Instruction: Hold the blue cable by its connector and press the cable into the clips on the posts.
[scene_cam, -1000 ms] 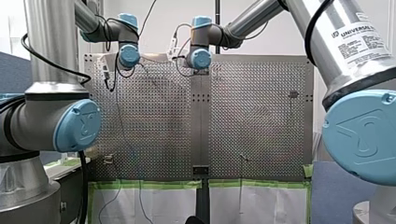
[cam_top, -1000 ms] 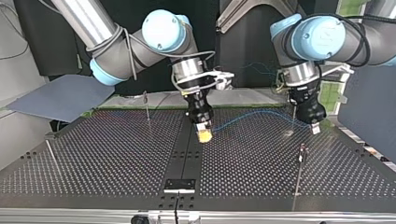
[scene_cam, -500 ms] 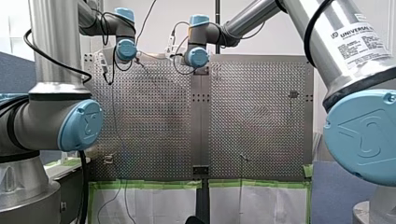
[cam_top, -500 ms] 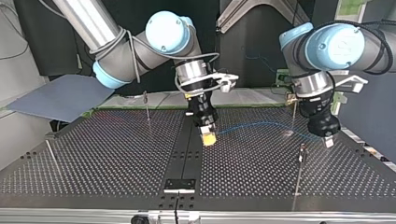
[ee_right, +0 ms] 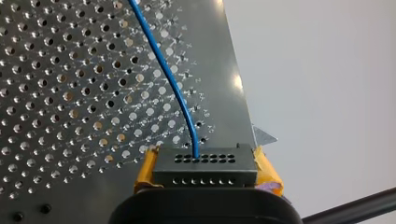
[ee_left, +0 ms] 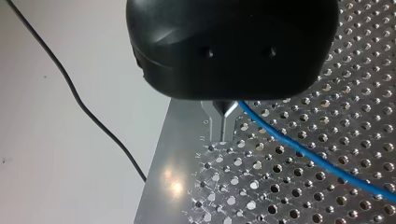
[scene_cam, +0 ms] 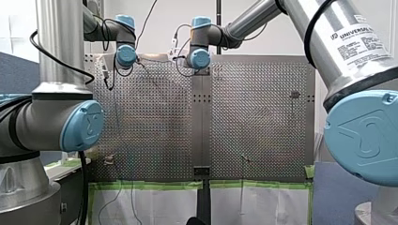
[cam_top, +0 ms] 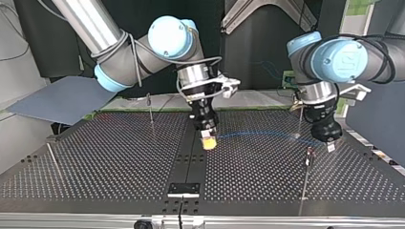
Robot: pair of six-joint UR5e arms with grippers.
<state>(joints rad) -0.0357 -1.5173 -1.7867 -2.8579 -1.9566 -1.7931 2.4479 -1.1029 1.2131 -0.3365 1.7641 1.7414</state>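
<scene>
the connector (ee_right: 205, 164), a black block with rows of holes, is clamped between the yellow pads (ee_right: 145, 170) of my right end effector (ee_right: 205, 173), which is closed on it. the blue cable (ee_right: 170, 79) leaves the connector's face and runs ahead over the perforated bench (ee_right: 70, 93), whose edge lies just beside the connector. in the top view the cable spans over the bench from my right end effector, at the middle seam, to my left end effector (cam_top: 330, 143) at the view's right. in the left wrist view its metal fingers (ee_left: 219, 123) stand together, closed on the cable, with the bench edge just beside them. the near post (cam_top: 306, 176) stands just camera-side of the left end effector, the far post (cam_top: 300, 119) just beyond it. the left posts (cam_top: 150, 109) stand well apart from both end effectors, with bare perforated surface between
</scene>
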